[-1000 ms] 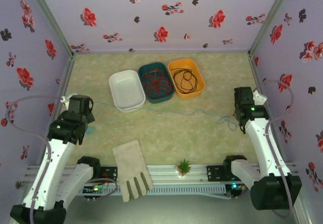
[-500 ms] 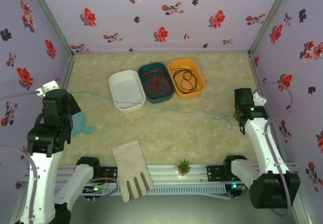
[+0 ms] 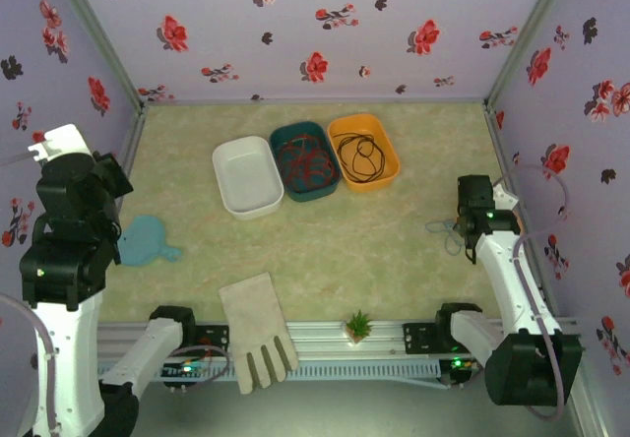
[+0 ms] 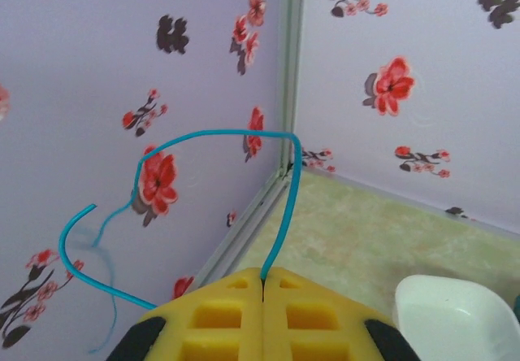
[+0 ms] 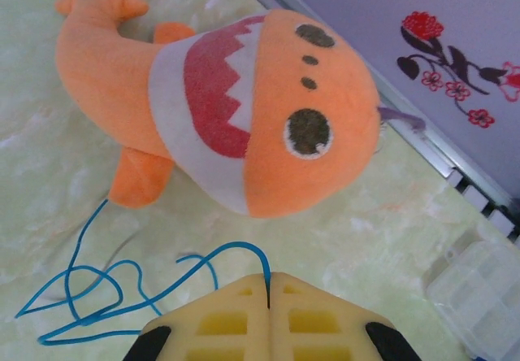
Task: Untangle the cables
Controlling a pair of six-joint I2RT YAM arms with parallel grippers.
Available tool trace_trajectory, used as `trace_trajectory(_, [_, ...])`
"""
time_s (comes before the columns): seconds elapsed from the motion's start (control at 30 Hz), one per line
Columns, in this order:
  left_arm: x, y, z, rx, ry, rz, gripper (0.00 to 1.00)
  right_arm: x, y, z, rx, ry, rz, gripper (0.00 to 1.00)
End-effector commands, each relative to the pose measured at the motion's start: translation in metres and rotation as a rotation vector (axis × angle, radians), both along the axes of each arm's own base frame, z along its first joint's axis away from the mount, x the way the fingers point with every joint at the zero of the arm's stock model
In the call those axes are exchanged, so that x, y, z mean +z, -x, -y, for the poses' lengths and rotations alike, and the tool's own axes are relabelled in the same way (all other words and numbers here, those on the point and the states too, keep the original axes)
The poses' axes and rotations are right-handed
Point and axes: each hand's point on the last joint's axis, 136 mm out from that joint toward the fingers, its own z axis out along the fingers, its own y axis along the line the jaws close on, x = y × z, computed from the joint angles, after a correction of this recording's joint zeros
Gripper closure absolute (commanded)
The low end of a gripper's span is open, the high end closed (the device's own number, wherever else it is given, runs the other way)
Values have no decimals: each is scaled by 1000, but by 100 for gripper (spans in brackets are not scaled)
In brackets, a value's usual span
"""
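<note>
Wire this thin is behaving light, springy, slippery, wanting a firm pinch near its ends; your left hand (image 4: 262,278) and right hand (image 5: 268,280) are both clenching the blue cable (image 4: 236,132), slack curling on the table (image 5: 57,174).

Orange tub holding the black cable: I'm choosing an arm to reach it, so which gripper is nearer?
Right. The right gripper is low, right of the orange tub; the left gripper is raised by the left wall, left of the white tub.

Glove (image 3: 258,331), small plant (image 3: 359,325), blue plush toy (image 3: 146,241), orange plush shark (image 5: 244,109)
</note>
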Motion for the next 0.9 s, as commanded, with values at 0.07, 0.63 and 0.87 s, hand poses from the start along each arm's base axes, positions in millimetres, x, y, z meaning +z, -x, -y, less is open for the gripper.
trace_trajectory(0.07, [25, -19, 14, -93, -32, 35, 100, 11, -15, -27, 101, -143, 134, 100])
trace_trajectory(0.63, [40, -104, 81, -418, 63, 38, 100, 63, -37, -91, 366, -229, 319, 100])
trace_trajectory(0.87, [45, -135, 94, -466, 81, 39, 100, 64, -43, -98, 397, -232, 302, 100])
